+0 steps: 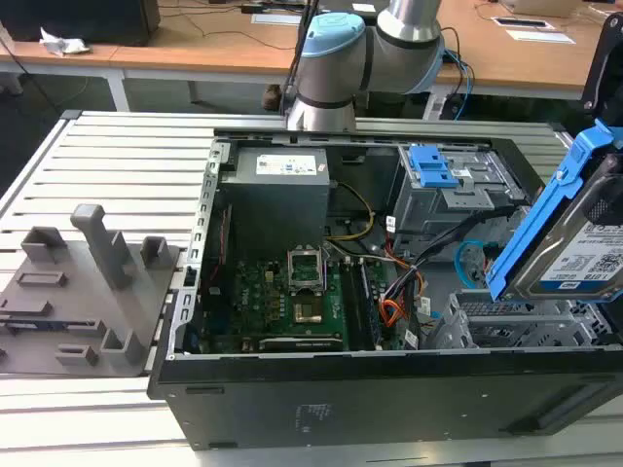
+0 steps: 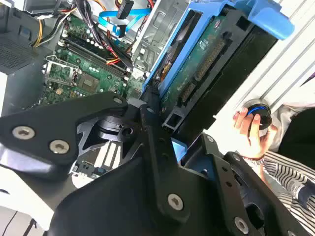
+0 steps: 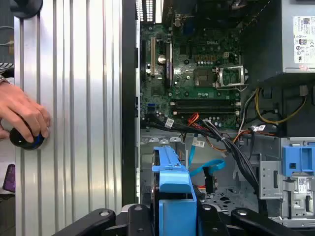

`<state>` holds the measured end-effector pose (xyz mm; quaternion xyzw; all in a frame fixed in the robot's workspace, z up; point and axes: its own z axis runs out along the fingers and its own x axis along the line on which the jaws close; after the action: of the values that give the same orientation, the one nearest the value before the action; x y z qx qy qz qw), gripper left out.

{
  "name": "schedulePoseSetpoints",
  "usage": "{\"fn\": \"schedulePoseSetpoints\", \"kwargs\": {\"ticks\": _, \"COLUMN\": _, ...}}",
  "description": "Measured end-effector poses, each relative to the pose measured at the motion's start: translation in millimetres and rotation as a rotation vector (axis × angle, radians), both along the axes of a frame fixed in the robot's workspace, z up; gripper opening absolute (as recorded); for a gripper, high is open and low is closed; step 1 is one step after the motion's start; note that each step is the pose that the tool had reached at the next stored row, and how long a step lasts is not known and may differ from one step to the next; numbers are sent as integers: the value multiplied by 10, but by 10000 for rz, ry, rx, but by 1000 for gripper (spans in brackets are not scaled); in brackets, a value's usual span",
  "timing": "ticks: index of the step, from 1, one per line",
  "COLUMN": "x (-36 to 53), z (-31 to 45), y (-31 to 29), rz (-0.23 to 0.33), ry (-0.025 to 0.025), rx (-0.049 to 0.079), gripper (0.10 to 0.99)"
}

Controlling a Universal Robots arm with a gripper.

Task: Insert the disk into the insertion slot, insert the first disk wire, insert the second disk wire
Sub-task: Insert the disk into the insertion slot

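My gripper is shut on the disk, a silver drive in a bright blue carrier. I hold it tilted above the open computer case at the exterior view's right. Its green circuit side faces the second wrist camera. Just below it lies the insertion slot, a perforated light-grey cage. The second disk wire loops in light blue beside that cage, also seen in both wrist views. I cannot tell which cable is the first disk wire.
A taller grey cage with a blue latch stands behind the slot. An orange flat cable and black cable bundle cross beside the motherboard. A person's hand rests on a black knob on the ribbed table. Grey fixtures sit left.
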<state>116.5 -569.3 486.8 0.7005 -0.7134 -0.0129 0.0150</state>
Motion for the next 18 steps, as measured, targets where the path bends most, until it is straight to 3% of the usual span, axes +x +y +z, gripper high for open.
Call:
{"fn": "schedulePoseSetpoints", "kwargs": {"ticks": 6, "x": 0, "z": -93, "y": 0, "rz": 0, "ry": 0, "rx": 0, "gripper": 365}}
{"fn": "schedulePoseSetpoints", "kwargs": {"ticks": 10, "x": 0, "z": -113, "y": 12, "rz": 0, "ry": 0, "rx": -1, "gripper": 365}}
{"fn": "schedulePoseSetpoints", "kwargs": {"ticks": 11, "x": 1, "z": -112, "y": 42, "rz": 1, "ry": 0, "rx": -2, "gripper": 365}}
{"fn": "schedulePoseSetpoints", "kwargs": {"ticks": 14, "x": 0, "z": -114, "y": 238, "rz": 1, "ry": 0, "rx": 1, "gripper": 365}}
{"fn": "schedulePoseSetpoints", "kwargs": {"ticks": 18, "x": 0, "z": -148, "y": 266, "rz": 0, "ry": 0, "rx": 2, "gripper": 365}}
